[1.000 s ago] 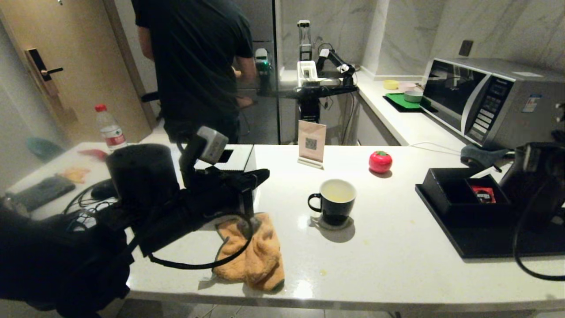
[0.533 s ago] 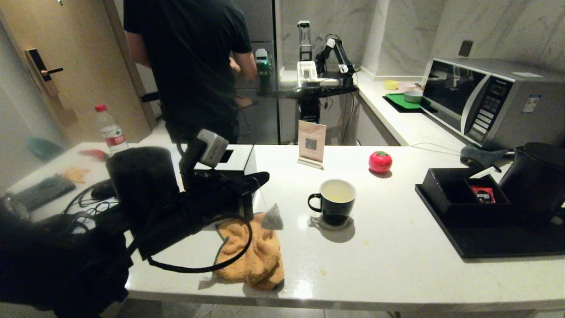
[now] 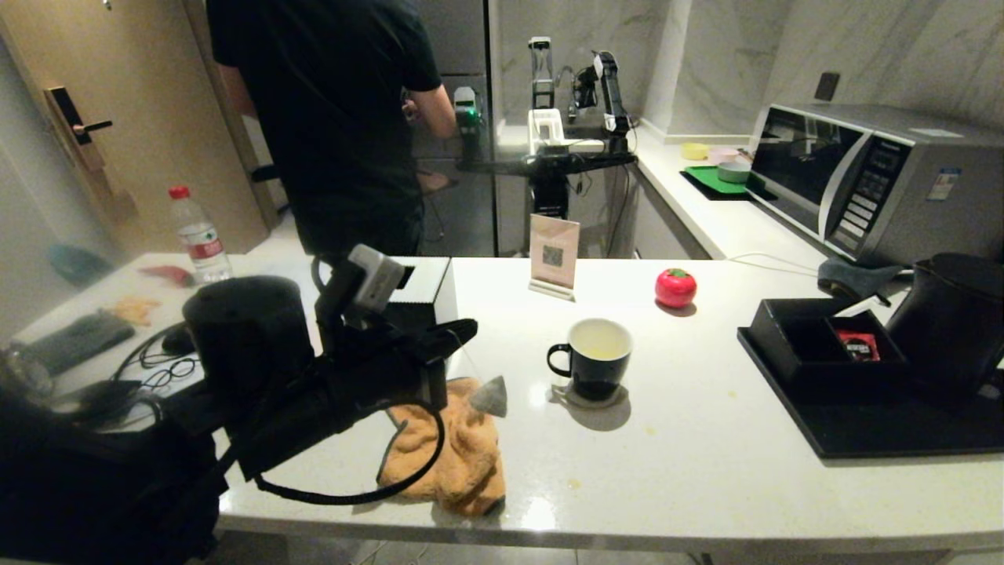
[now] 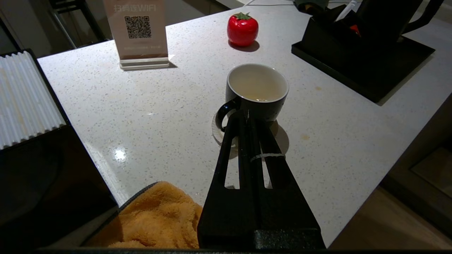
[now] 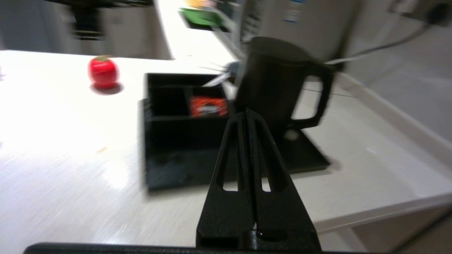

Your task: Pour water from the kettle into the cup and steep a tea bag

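Note:
The black cup (image 3: 598,357) (image 4: 257,90) stands on a coaster mid-counter, holding pale yellowish water (image 4: 257,84). My left gripper (image 3: 468,326) (image 4: 246,114) is shut on the tea bag's thin string, to the left of the cup and a little above it. The grey-beige tea bag (image 3: 489,396) dangles below the fingertips over the towel's edge; in the left wrist view the fingers hide it. The black kettle (image 3: 945,322) (image 5: 279,81) stands on the tray at the right. My right gripper (image 5: 247,112) is shut on nothing, drawn back from the kettle and out of the head view.
An orange towel (image 3: 455,447) lies near the front edge. A black tray (image 3: 863,424) carries a box with a red sachet (image 3: 856,345). A red tomato-shaped object (image 3: 675,287), a QR sign (image 3: 554,255) and a tissue box (image 3: 408,290) stand behind. A person (image 3: 337,118) stands beyond the counter.
The right arm pulled back from the kettle and left the head view. The tea bag came into sight hanging from the left gripper and swung slightly toward the cup.

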`<state>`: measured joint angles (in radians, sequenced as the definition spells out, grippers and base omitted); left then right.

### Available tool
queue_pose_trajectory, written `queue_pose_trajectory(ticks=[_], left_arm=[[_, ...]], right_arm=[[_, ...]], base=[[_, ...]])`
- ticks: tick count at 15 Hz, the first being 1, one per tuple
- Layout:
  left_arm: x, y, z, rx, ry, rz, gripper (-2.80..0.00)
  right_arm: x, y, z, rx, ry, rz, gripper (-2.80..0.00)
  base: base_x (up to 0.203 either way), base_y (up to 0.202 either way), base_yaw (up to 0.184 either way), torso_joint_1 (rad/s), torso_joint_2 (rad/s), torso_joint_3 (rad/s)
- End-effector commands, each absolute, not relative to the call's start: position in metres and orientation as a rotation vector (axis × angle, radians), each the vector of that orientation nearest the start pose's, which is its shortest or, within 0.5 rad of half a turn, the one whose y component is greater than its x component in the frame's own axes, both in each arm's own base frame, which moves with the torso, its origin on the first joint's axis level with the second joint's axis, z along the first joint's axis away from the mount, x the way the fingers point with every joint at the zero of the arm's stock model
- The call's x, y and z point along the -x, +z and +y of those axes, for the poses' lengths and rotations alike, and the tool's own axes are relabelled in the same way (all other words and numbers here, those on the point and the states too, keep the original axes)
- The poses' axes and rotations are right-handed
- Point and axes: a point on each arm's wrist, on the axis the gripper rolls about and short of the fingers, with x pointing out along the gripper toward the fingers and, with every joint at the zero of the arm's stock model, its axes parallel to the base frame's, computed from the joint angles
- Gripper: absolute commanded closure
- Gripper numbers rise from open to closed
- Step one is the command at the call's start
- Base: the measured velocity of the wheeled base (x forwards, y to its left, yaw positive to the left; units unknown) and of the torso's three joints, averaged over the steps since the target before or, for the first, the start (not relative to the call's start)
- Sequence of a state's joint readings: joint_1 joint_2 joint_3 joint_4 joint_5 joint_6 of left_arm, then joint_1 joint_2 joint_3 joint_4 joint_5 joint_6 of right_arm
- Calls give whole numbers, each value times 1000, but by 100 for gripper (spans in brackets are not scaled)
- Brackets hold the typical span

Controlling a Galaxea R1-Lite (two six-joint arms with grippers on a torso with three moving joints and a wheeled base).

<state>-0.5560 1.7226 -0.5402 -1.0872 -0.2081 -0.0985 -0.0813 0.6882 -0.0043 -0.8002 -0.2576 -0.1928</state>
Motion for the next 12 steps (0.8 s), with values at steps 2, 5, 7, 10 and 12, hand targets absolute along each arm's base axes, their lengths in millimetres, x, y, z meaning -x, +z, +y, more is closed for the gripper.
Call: queue_pose_trajectory(ticks=[2, 5, 7, 10, 12], left_arm=[[-237, 154, -153, 79, -761, 130, 0], [-234, 151, -151, 76, -759, 143, 0], [-233, 152, -150, 77, -759, 140, 0], [-234, 152, -151, 75, -761, 140, 0], [-234, 151, -151, 76, -760, 144, 0]], right_arm=[[-4, 121, -3, 177, -203, -89, 0], [10, 92, 0, 132, 0, 23, 0], [19, 80, 0, 117, 13, 23, 0], [24, 75, 0, 89, 15, 21, 0], [23, 76, 0, 89, 16, 10, 0]], base=[[0, 0, 0, 0, 0, 0], [0, 0, 0, 0, 0, 0], [0, 0, 0, 0, 0, 0], [0, 0, 0, 0, 0, 0], [0, 0, 0, 0, 0, 0]])
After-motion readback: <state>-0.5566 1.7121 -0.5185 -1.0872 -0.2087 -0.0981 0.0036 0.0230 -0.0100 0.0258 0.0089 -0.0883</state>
